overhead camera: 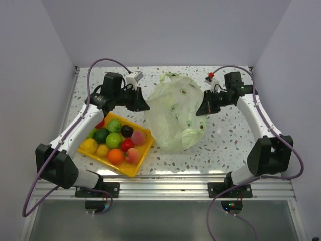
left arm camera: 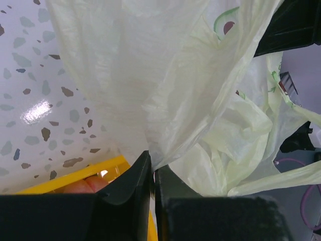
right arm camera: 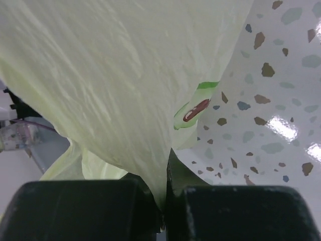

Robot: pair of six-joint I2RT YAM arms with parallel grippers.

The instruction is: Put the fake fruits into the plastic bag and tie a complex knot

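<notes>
The pale green plastic bag (overhead camera: pixel 175 113) printed with avocados stands crumpled in the middle of the table. My left gripper (overhead camera: pixel 145 105) is shut on the bag's left edge; in the left wrist view a fold of bag film (left arm camera: pixel 165 100) runs down between its closed fingers (left arm camera: pixel 131 188). On the bag's right side, my right gripper (overhead camera: pixel 200 110) is shut on the film, and the bag (right arm camera: pixel 110 80) is pinched between its fingers (right arm camera: pixel 180 175). The fake fruits (overhead camera: pixel 116 140), in red, green, yellow, orange, pink and dark purple, lie in the yellow tray (overhead camera: pixel 131 169). No knot shows.
The yellow tray sits at the front left, just left of the bag, and its rim (left arm camera: pixel 75 175) shows under the left gripper. A white wall closes the back of the speckled table (overhead camera: pixel 225 135).
</notes>
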